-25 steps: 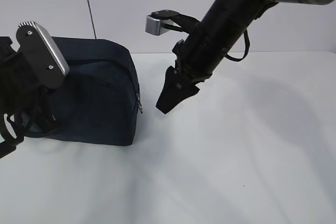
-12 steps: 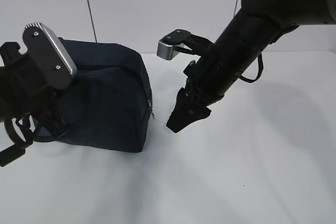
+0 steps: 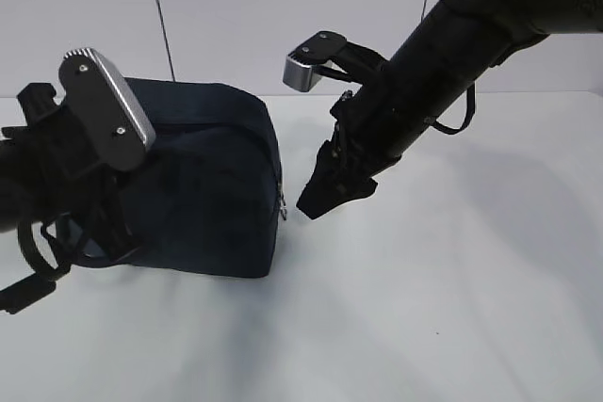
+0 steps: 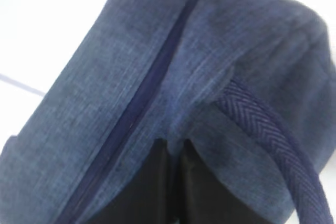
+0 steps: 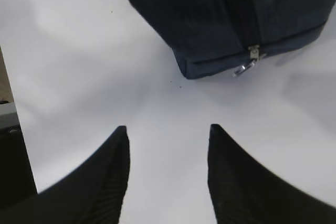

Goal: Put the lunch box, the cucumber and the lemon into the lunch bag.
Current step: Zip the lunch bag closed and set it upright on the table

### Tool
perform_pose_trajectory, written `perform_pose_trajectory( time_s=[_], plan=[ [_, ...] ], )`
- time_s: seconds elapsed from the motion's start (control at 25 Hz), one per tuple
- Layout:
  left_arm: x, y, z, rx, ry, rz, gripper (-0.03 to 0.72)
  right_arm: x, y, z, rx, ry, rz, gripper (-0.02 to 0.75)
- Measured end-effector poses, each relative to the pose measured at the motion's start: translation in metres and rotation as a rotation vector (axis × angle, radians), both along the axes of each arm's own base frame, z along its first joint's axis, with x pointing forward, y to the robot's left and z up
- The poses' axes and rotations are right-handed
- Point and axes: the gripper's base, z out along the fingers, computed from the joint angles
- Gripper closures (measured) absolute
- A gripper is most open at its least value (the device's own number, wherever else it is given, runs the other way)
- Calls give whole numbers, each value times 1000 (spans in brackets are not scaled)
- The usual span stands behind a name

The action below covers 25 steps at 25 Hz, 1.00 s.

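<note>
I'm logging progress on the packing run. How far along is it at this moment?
Done: nothing visible. The lunch bag looks zipped shut, its zipper pull at the end, and no food items are in view.
In hand: the left end effector is shut against the bag's fabric beside a handle; the right end effector is open and empty, facing the pull.
Left: opening the bag, then packing all three items.

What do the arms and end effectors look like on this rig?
Both arms are matte black. The right end effector has two pointed black fingers with smooth inner faces. Each wrist carries a silver-edged camera module, and thin black cables loop alongside the right arm.
</note>
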Motion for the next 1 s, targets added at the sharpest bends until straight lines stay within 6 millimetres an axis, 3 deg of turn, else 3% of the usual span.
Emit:
perform_pose_trajectory(
  time_s=[0.2, 0.48, 1.0],
  plan=[
    [-9, -17, 2, -30, 17, -55, 692, 0, -2, 0, -17, -9, 5, 365],
    [-11, -20, 1, -43, 28, -60, 692, -4, -7, 15, -38, -51, -3, 365],
    [-23, -35, 1, -91, 56, -98, 692, -5, -8, 17, -43, -46, -8, 365]
  ],
)
